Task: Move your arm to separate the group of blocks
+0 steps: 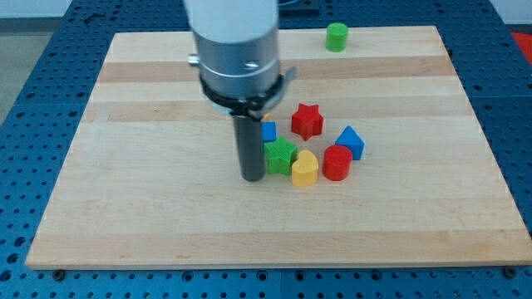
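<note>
The group of blocks sits a little to the view's right of the board's middle, and it counts at least seven pieces. Nearest the rod is a green block (pixel 281 155) with a ridged top, shaped like a star. Touching it on the view's right is a yellow heart-shaped block (pixel 305 169), and just beside that stands a red cylinder (pixel 337 162). A blue block (pixel 351 141) with a peaked top lies against the red cylinder on its upper right side. A red star-shaped block (pixel 307 120) sits towards the view's top of the cluster, slightly apart from the others. A second, smaller-looking blue block (pixel 268 131) shows only as a sliver, mostly hidden behind the rod, so its shape cannot be told.

My tip (pixel 253 177) is moving low over the board at the cluster's left edge, right against the green block or nearly so; whether it actually touches cannot be told. The rod is a plain dark bar holding nothing, hanging straight down from the grey and white arm housing (pixel 237 54).

By colour, the group holds two red, two blue, one green and two yellow-orange. A further piece, a green cylinder (pixel 336 36), stands well apart near the top edge of the wooden board (pixel 150 208), which lies on a blue perforated table (pixel 33 50).
</note>
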Available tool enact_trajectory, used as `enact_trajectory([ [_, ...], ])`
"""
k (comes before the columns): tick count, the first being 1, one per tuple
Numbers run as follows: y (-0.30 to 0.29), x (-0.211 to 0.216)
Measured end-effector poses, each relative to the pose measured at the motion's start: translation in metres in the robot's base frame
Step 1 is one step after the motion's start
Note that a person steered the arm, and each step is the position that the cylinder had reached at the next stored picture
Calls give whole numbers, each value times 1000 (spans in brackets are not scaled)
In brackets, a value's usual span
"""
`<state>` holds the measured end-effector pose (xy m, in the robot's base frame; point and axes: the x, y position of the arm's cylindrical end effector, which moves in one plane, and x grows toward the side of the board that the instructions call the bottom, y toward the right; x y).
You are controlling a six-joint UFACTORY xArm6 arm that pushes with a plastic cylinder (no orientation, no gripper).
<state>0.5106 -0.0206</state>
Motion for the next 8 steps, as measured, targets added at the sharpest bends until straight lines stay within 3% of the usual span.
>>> enact_trajectory([
  [3, 26, -26],
  [7, 27, -104],
  [8, 33, -65],
])
